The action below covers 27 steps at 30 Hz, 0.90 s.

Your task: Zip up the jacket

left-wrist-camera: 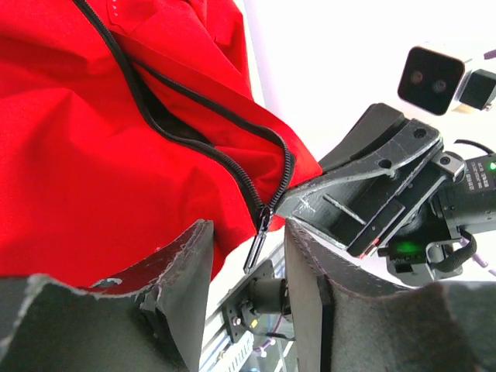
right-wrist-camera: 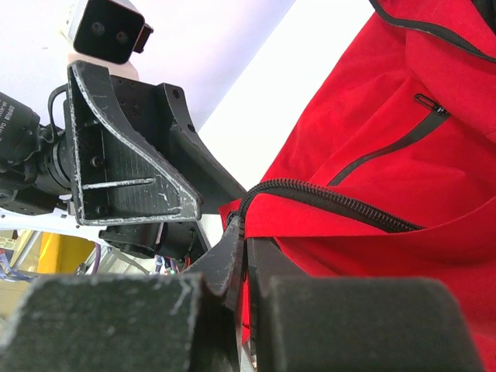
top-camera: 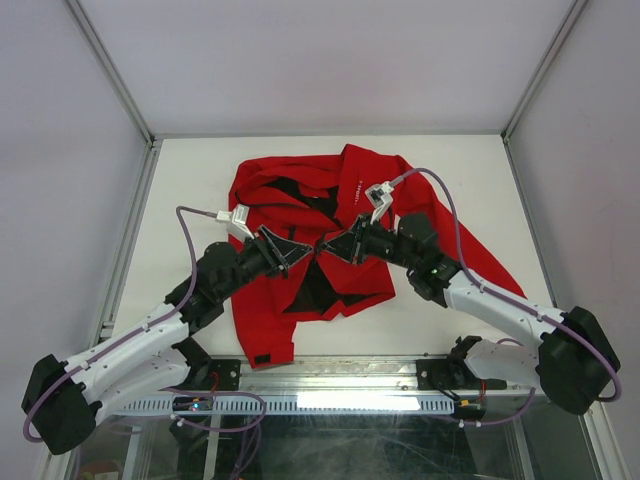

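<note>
One red jacket (top-camera: 262,310) lies crumpled on the white table (top-camera: 200,180), front up and unzipped. Its black lining (top-camera: 318,285) shows through the open front, and there is small white lettering (top-camera: 357,190) on the chest. The zipper teeth (right-wrist-camera: 325,198) run in a black curve down to the jacket's lower edge, where the two rows meet at the slider (left-wrist-camera: 267,213). The zipper pull (left-wrist-camera: 258,242) hangs down from it. A slanted pocket zip (right-wrist-camera: 403,136) sits on the chest panel above that curve. The right gripper (right-wrist-camera: 244,242) is at this lower corner of the jacket, its jaws pressed nearly together with the red edge and the end of the teeth pinched between them. The left gripper (left-wrist-camera: 248,232) faces it from the jacket's other side, jaws parted by a clear gap. The pull hangs inside that gap, and whether either finger touches it cannot be told. Both grippers meet nose to nose over the middle of the jacket's front
</note>
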Tool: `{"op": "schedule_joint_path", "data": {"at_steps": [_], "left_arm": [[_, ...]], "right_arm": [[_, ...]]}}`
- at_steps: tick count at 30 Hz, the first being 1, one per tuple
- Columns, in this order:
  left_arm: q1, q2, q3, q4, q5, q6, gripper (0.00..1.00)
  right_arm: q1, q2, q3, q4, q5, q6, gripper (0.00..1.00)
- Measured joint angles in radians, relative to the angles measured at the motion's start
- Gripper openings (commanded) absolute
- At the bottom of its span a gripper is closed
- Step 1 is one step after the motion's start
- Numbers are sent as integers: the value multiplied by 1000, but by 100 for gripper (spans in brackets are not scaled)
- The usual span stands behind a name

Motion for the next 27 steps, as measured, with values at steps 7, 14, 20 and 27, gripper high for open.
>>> {"op": "schedule_joint_path", "data": {"at_steps": [7, 14, 20, 27], "left_arm": [[0, -1, -11, 0, -32, -55, 48], [24, 55, -24, 43, 2, -116, 47], [51, 97, -91, 153, 61, -188, 33], [53, 98, -129, 275, 103, -215, 21]], "right_arm": [[0, 2, -14, 27, 0, 13, 0], [0, 2, -24, 53, -1, 21, 0], [2, 5, -39, 59, -3, 25, 0], [4, 6, -50, 80, -4, 31, 0]]}}
